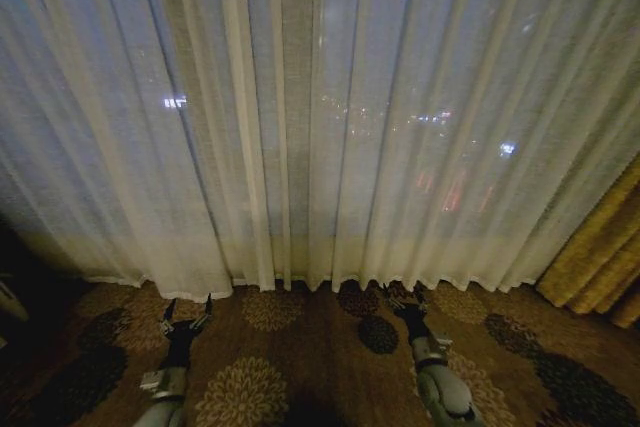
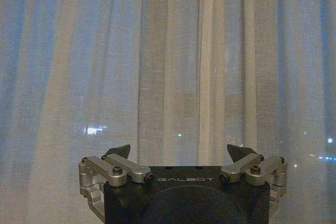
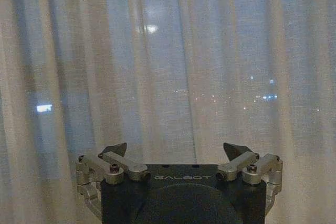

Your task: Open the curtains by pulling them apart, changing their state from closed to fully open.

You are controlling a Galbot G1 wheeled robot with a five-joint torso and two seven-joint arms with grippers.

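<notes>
Your curtains (image 1: 300,117) hang closed straight ahead, the two sheer panels overlapping at the middle and reaching down to the patterned carpet (image 1: 300,347). Your left gripper (image 1: 187,313) sits low near the hem, a little to the left of the overlap, fingers spread wide and holding nothing, clear of the fabric. Your right gripper (image 1: 405,298) hovers close to the hem right of centre, likewise spread and empty. A golden-brown drape (image 1: 600,252) hangs at the far right.
</notes>
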